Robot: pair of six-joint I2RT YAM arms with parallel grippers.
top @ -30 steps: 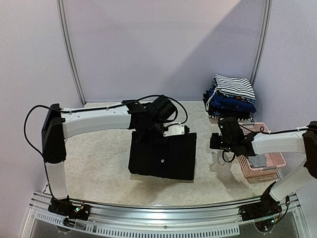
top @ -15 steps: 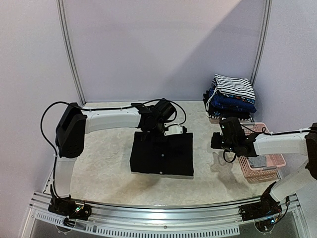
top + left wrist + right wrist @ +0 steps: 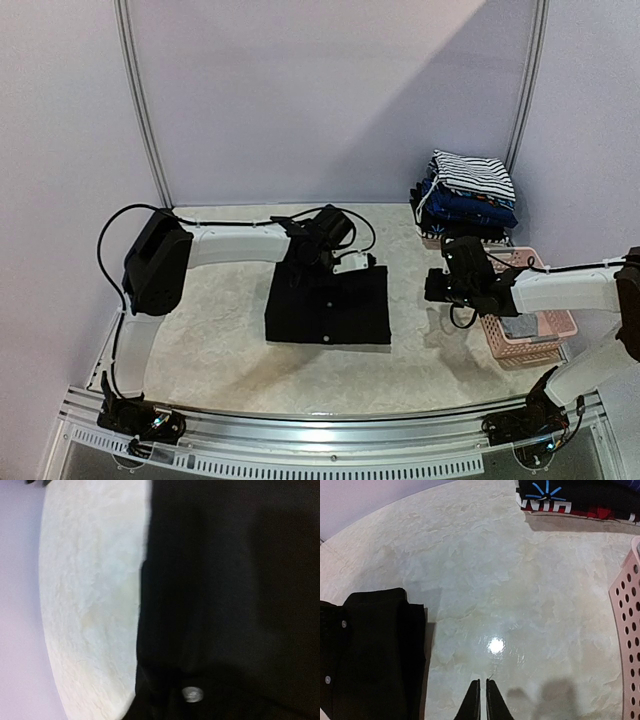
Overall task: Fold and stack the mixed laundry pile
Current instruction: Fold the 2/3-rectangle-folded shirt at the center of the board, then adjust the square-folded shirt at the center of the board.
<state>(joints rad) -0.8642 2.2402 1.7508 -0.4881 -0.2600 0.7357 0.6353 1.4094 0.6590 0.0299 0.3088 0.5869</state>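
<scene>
A large plain black garment (image 3: pixel 328 305) with small white buttons lies folded in a rectangle mid-table. My left gripper (image 3: pixel 322 252) sits at its far edge and is letting the cloth go. In the left wrist view black cloth (image 3: pixel 235 590) with one button (image 3: pixel 192 694) fills the right of the frame and hides the fingers. My right gripper (image 3: pixel 445 287) is shut and empty just above bare table to the garment's right. Its closed tips (image 3: pixel 481 682) show in the right wrist view, with the garment's edge (image 3: pixel 370 650) to their left. A black-and-white striped garment (image 3: pixel 472 172) tops a folded stack (image 3: pixel 465 205) at the back right.
A pink lattice basket (image 3: pixel 555 325) stands at the right edge with a grey garment (image 3: pixel 520 328) inside; its rim (image 3: pixel 626 625) shows in the right wrist view. The folded stack (image 3: pixel 580 495) lies beyond the right gripper. Purple walls enclose the table.
The left arm has swung back and lowered. The black garment has settled lower and flatter on the table. The right arm has hardly moved.
</scene>
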